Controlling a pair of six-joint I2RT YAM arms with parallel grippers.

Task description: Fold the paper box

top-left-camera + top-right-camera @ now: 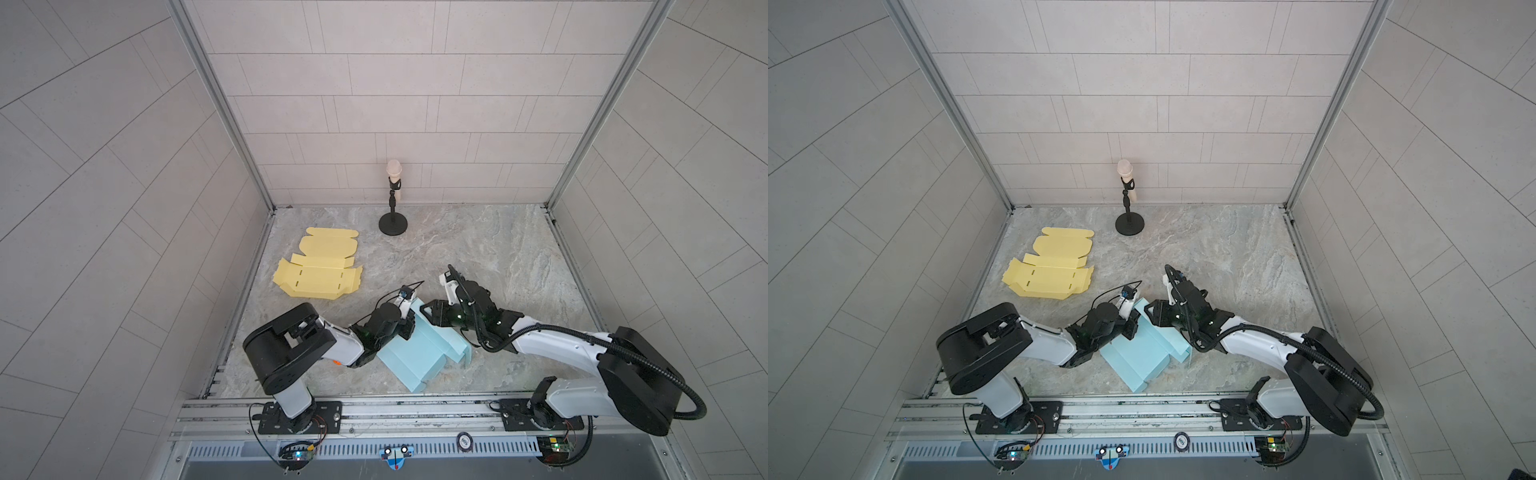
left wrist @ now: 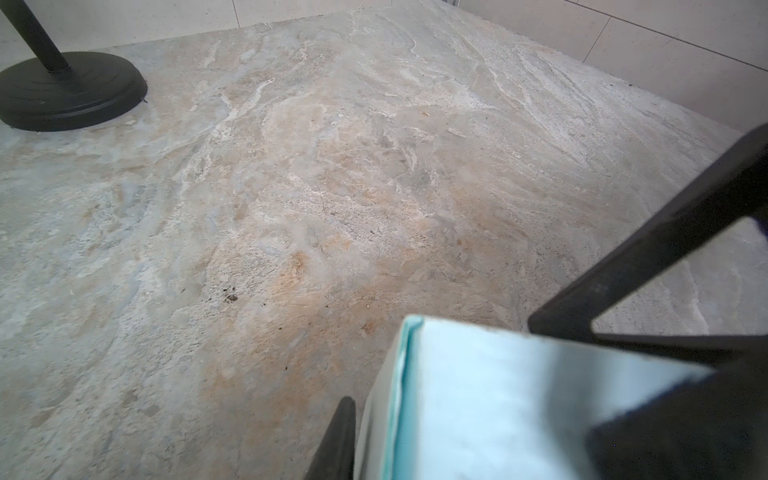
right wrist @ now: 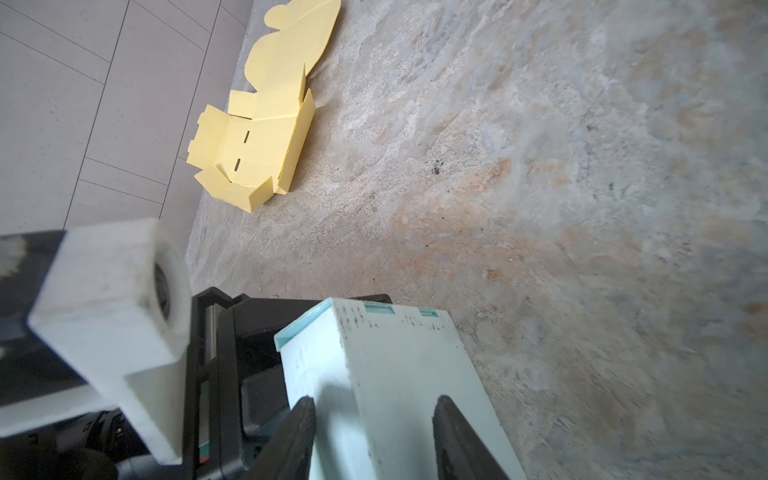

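Note:
The light blue paper box (image 1: 419, 353) (image 1: 1138, 353) lies partly folded at the front middle of the marble floor, its far end raised between the two arms. My left gripper (image 1: 409, 322) (image 2: 384, 409) is shut on one upright wall of the box (image 2: 478, 395). One finger (image 2: 338, 440) presses its outer side; the other is hidden behind the wall. My right gripper (image 1: 428, 312) (image 3: 374, 401) stands open at the box's far corner (image 3: 395, 357). Its fingers (image 3: 299, 432) sit apart over the two faces there.
A flat yellow box blank (image 1: 318, 270) (image 3: 257, 137) lies at the back left near the side wall. A microphone stand (image 1: 393, 199) with a round black base (image 2: 70, 91) stands at the back middle. Tiled walls enclose three sides, and a metal rail (image 1: 395, 409) runs along the front.

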